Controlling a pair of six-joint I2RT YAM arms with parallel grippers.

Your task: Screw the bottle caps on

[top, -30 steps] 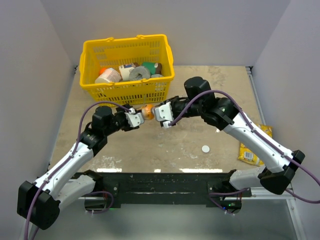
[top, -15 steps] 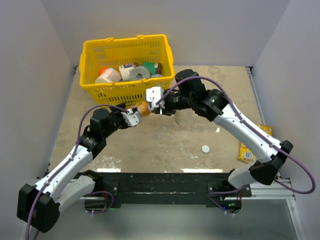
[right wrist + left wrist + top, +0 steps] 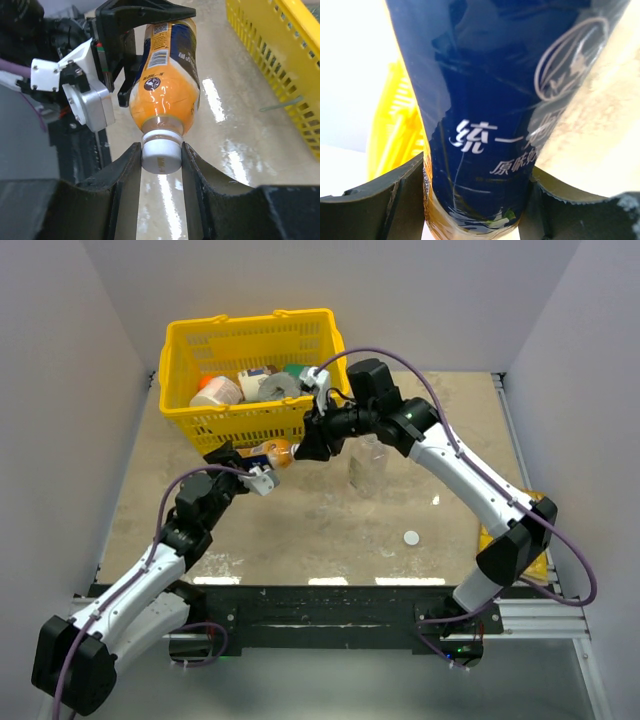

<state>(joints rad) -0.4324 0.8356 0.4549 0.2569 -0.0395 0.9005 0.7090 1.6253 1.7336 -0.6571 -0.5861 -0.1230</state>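
The small bottle of orange liquid with a dark label [image 3: 277,452] is held in the air in front of the basket, lying nearly level. My left gripper [image 3: 256,466] is shut on its labelled body [image 3: 485,100]. My right gripper [image 3: 303,446] is shut on the white cap [image 3: 161,153], which sits on the bottle's neck [image 3: 167,75]. The left gripper also shows in the right wrist view [image 3: 117,47], clamped around the bottle. The taller clear ribbed bottle [image 3: 367,468] stands upright on the table, partly behind my right arm. A second white cap [image 3: 411,537] lies loose on the table.
A yellow basket [image 3: 255,423] with several groceries stands at the back left, just behind the held bottle; it also shows in the right wrist view [image 3: 280,60]. A yellow snack packet [image 3: 488,537] lies at the right, mostly hidden by my right arm. Walls close in on both sides.
Both grippers have moved with the orange bottle toward the basket, and my right arm has swung left and back. The clear bottle now shows beside the right arm.
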